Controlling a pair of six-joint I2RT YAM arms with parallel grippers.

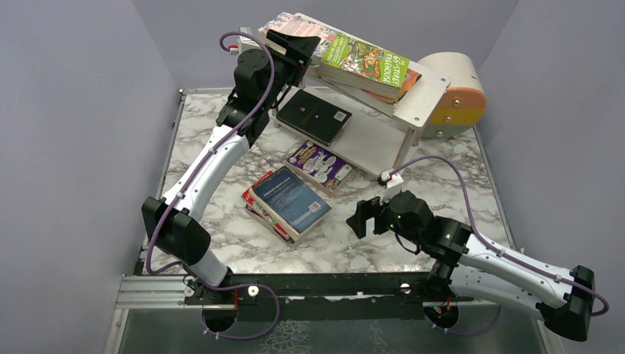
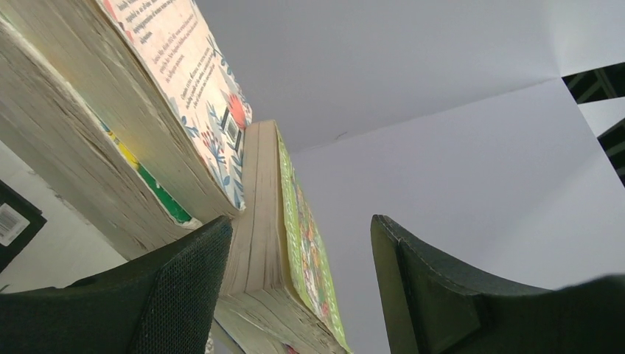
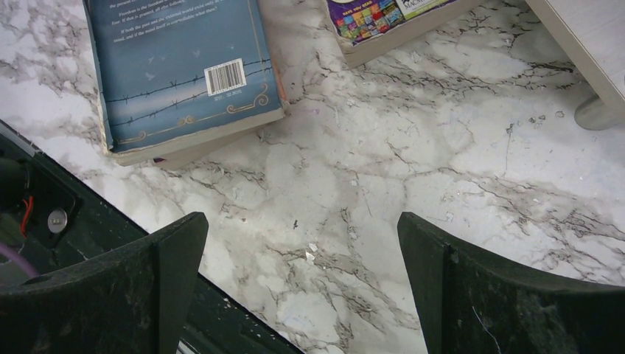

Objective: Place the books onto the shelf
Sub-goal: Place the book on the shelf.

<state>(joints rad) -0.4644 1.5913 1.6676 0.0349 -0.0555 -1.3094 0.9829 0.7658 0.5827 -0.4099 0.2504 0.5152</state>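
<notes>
The shelf (image 1: 426, 97) of pale wood stands at the back of the table. On its top board lie a pink-patterned book (image 1: 293, 28) and a green book (image 1: 366, 63) over an orange one. A black book (image 1: 313, 116) rests on the lower board. My left gripper (image 1: 301, 46) is at the top board's left end, open. In the left wrist view the green book (image 2: 258, 221) stands between the jaws beside the left finger (image 2: 184, 287), with a gap to the right finger. A purple book (image 1: 319, 165) and a blue book (image 1: 289, 200) lie on the table. My right gripper (image 1: 359, 219) hovers open and empty.
A round beige-and-orange box (image 1: 457, 92) sits behind the shelf's right end. A red book's edge shows beneath the blue book (image 3: 177, 66). The shelf's metal leg (image 3: 597, 114) stands behind my right gripper (image 3: 301, 217). Grey walls close in on three sides.
</notes>
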